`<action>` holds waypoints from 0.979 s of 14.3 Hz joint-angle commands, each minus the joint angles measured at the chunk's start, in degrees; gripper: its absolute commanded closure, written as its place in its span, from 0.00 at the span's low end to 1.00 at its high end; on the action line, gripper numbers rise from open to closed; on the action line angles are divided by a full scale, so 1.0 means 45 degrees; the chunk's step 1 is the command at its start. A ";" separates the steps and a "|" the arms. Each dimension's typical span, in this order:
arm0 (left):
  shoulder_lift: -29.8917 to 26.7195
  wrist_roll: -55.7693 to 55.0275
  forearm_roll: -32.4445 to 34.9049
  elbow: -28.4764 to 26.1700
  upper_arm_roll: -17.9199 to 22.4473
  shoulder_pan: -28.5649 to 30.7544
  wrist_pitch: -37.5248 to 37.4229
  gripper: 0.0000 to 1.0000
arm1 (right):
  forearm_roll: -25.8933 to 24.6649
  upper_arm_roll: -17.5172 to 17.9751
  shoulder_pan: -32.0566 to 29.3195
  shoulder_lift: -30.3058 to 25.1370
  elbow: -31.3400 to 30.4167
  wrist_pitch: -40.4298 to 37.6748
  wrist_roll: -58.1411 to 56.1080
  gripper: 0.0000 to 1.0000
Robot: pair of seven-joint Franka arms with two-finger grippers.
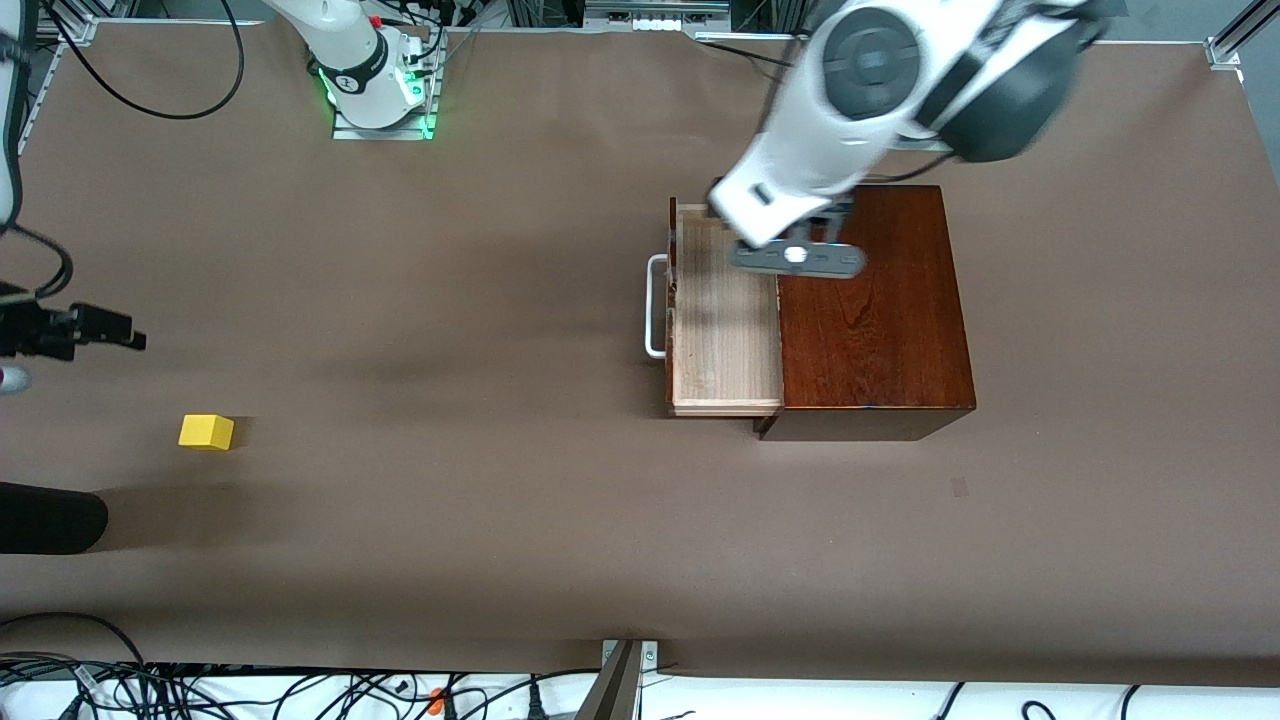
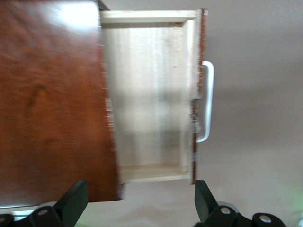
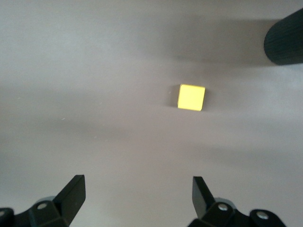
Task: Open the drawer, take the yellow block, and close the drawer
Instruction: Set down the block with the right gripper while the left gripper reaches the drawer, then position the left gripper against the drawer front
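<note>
The drawer (image 1: 725, 320) of the dark reddish-brown box (image 1: 870, 300) is pulled out, its white bar handle (image 1: 655, 305) toward the right arm's end. Its pale inside (image 2: 149, 94) holds nothing. The yellow block (image 1: 206, 432) lies on the bare table at the right arm's end, well away from the box. My left gripper (image 1: 795, 257) is in the air over the box and drawer, open and empty (image 2: 139, 201). My right gripper (image 1: 110, 332) hangs over the table near the block, open and empty (image 3: 137, 194). The block (image 3: 191, 97) shows ahead of its fingers.
A black rounded object (image 1: 50, 518) lies at the table's edge at the right arm's end, nearer the front camera than the block; it also shows in the right wrist view (image 3: 285, 40). The table (image 1: 450, 400) is brown. Cables run along its edges.
</note>
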 commanded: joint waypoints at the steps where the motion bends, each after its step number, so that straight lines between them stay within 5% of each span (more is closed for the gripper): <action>1: 0.1347 -0.1591 -0.0240 0.0776 0.0189 -0.1036 0.0861 0.00 | -0.0657 0.0050 0.0341 -0.1297 -0.1161 -0.0037 0.0577 0.00; 4: 0.2052 -0.2142 -0.0181 0.0796 0.0228 -0.1624 0.1955 0.24 | -0.0815 0.0070 0.0380 -0.1864 -0.1532 -0.0037 0.0616 0.00; 6: 0.2540 -0.2142 -0.0181 0.0796 0.0247 -0.1859 0.3028 0.50 | -0.1301 0.0167 0.0711 -0.2255 -0.1768 -0.0037 0.1411 0.00; 9: 0.3224 -0.2084 -0.0122 0.0796 0.0325 -0.2113 0.4164 0.94 | -0.2180 0.2133 -0.0064 -0.3385 -0.2663 0.0118 0.2781 0.00; 11: 0.3576 -0.2025 0.0478 0.0796 0.0345 -0.2172 0.4710 1.00 | -0.2378 0.3850 -0.1390 -0.4031 -0.3037 0.0120 0.3153 0.00; 14: 0.3851 -0.1908 0.1203 0.0796 0.0384 -0.2152 0.4850 1.00 | -0.2398 0.5339 -0.2605 -0.4561 -0.3059 -0.0405 0.3370 0.00</action>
